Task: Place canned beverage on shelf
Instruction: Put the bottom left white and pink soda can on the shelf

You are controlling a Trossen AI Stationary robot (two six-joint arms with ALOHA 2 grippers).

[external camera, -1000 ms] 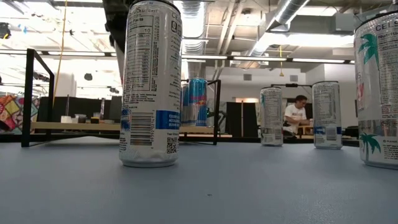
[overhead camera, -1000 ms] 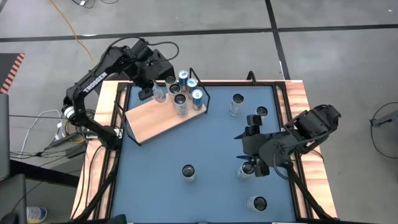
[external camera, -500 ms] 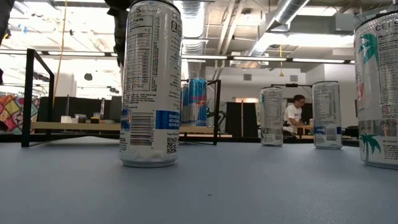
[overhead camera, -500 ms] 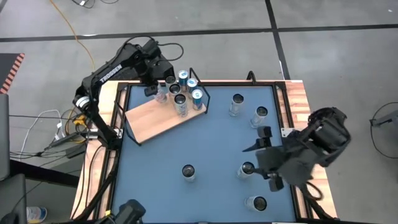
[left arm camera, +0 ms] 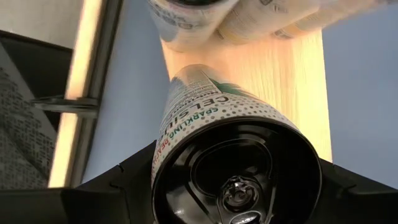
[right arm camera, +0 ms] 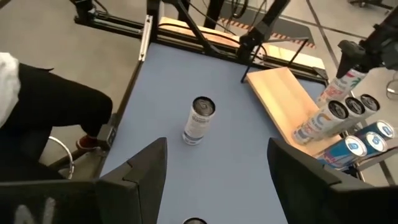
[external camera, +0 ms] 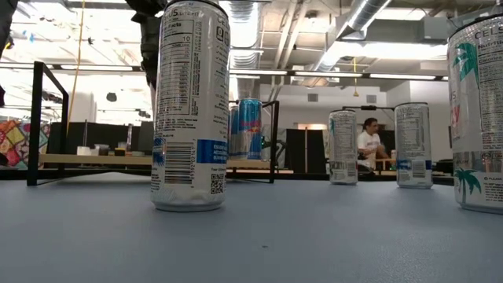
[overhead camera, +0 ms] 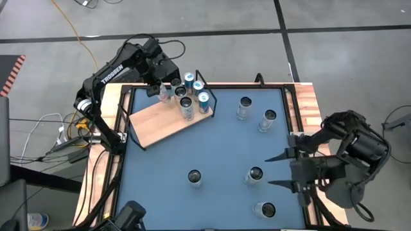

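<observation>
Right pincer (overhead camera: 277,171) retracted, spread empty | left pincer (overhead camera: 162,92) clamps can (left arm camera: 233,149)

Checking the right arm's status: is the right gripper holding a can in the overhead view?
No. The right gripper hangs open and empty near the blue table's right edge, apart from the nearest can.

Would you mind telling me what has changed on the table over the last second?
The right claw has pulled back from the can near the table's right side toward the right edge, open and empty. The left claw stays at the far end of the shelf, closed on a Celsius can held above the shelf. The other cans have not moved.
</observation>
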